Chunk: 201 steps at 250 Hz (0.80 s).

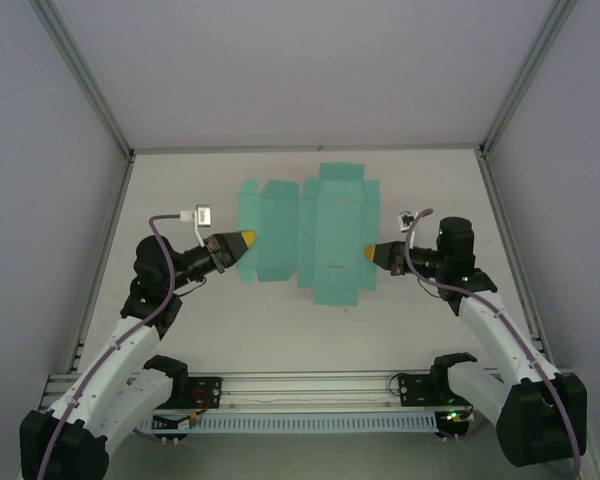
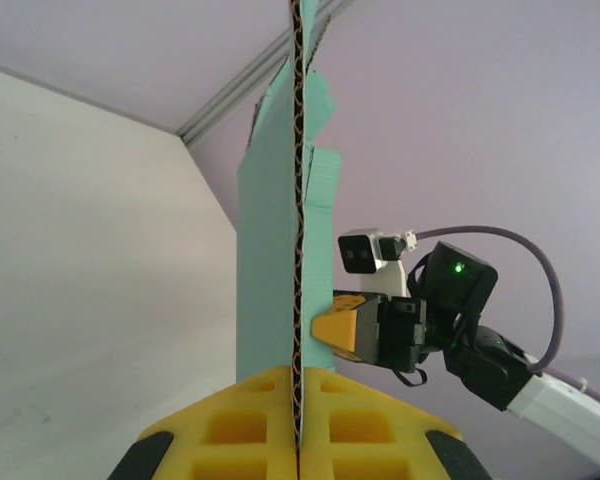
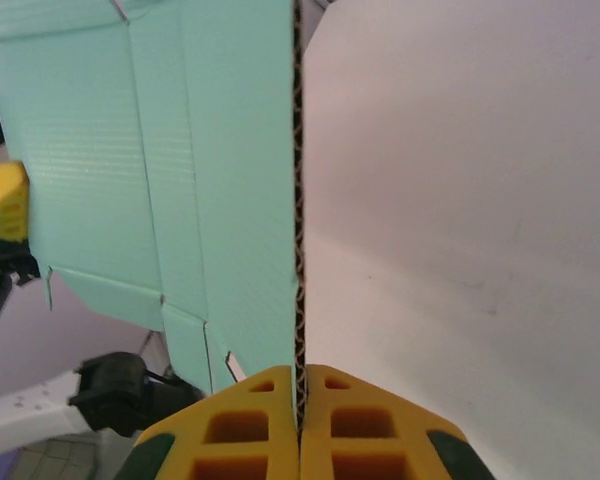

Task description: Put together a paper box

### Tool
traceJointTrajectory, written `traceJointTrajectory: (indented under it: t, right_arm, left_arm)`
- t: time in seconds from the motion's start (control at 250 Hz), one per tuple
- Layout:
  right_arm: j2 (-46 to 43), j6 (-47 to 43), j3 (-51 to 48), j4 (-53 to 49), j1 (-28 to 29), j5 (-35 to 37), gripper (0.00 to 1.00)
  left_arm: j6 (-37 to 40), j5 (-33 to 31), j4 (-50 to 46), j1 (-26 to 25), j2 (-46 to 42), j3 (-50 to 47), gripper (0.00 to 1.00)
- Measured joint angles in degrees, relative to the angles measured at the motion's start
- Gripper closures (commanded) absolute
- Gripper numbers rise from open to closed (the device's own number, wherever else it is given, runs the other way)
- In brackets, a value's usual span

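The left claw (image 1: 250,239) and right claw (image 1: 369,250) clamp opposite edges of the flat paper box (image 1: 310,235), perhaps above the table (image 1: 230,320).

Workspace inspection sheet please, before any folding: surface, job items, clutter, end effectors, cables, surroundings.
surface: pale table, a few small marks seen.
job's things: teal paper box, a flat, unfolded die-cut sheet at mid-table.
clutter: nothing seen.
end effectors: left end effector shut on the sheet's left edge; right end effector shut on its right edge.
cables: left arm's cable and right arm's cable loop near the wrists, off the sheet.
surroundings: plain walls, metal frame, mounting rail at the near edge.
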Motion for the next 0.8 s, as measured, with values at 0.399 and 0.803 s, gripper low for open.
traceJointTrajectory:
  t: [0.399, 0.803]
  right_arm:
    - [13.27, -9.68, 7.85, -13.90, 3.76, 13.46, 1.00]
    - [31.41, -32.50, 22.12, -18.47, 20.76, 52.59, 1.00]
  left_arm:
    - [9.03, -26.73, -34.42, 0.00, -3.15, 3.08, 0.00]
    - [9.14, -26.45, -36.70, -0.07, 6.43, 5.40, 0.00]
